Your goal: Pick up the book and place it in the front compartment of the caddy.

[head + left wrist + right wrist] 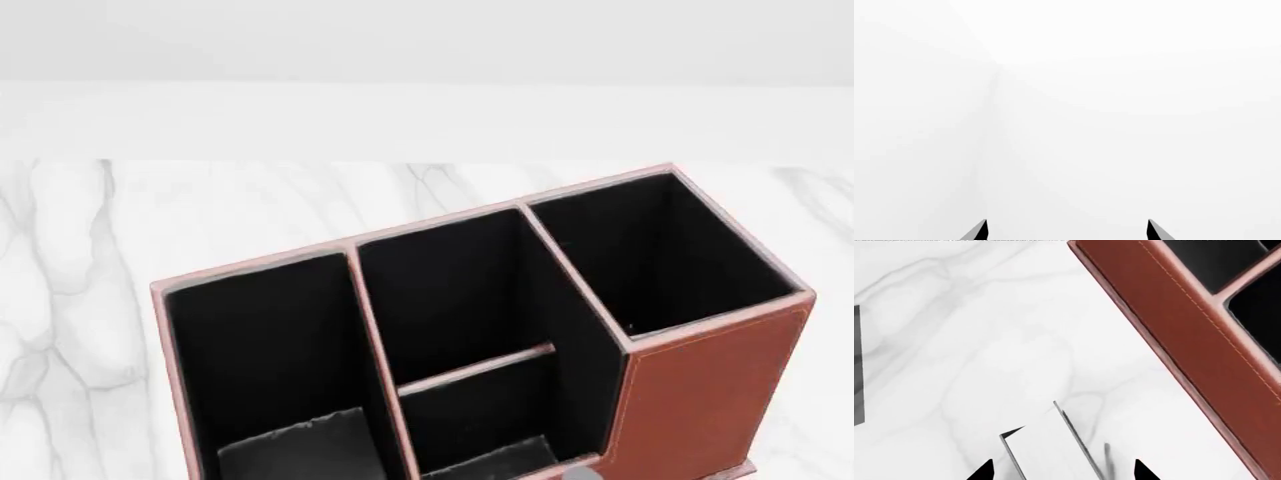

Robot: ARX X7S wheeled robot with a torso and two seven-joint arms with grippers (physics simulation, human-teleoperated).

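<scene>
While between the fingertips: small thick black-covered book (1047, 450), white page edges showing
Right gripper (1062, 471): spread around it, contact unclear
Red-brown leather caddy (1187, 335): near, on marble tabletop (987, 340)

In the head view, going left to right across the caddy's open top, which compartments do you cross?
Bare marble table → caddy's wide left compartment → middle section, split by a low cross divider → tall right compartment → marble again. No book or tool shows in this view.

White marble tabletop (80, 300) with grey veins, plain white wall (427, 40) behind
</scene>
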